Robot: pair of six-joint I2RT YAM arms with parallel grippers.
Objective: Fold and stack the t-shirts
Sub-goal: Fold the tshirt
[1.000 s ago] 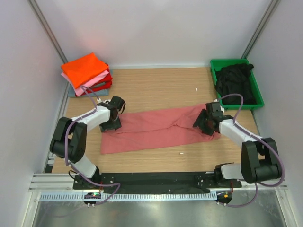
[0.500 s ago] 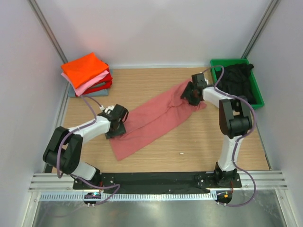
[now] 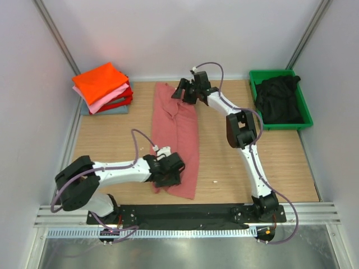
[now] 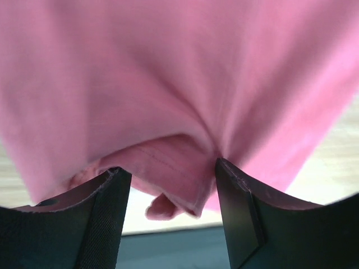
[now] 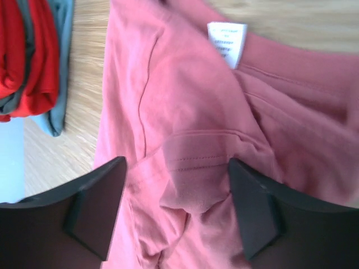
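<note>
The faded salmon-red t-shirt lies as a long strip running from the far edge of the table toward the near edge. My left gripper is at its near end. In the left wrist view the gripper is open, with a bunched hem of the shirt loose between the fingers. My right gripper is at the far end. In the right wrist view the gripper is open over a fold of the shirt near its white label.
A stack of folded shirts, orange on top with pink, red and grey-blue below, sits at the far left; it also shows in the right wrist view. A black t-shirt lies in the green bin at the far right.
The shirt has swung from lying left-to-right across the table to lying far-to-near. My right gripper moved to the far middle and my left gripper moved right toward the near edge.
</note>
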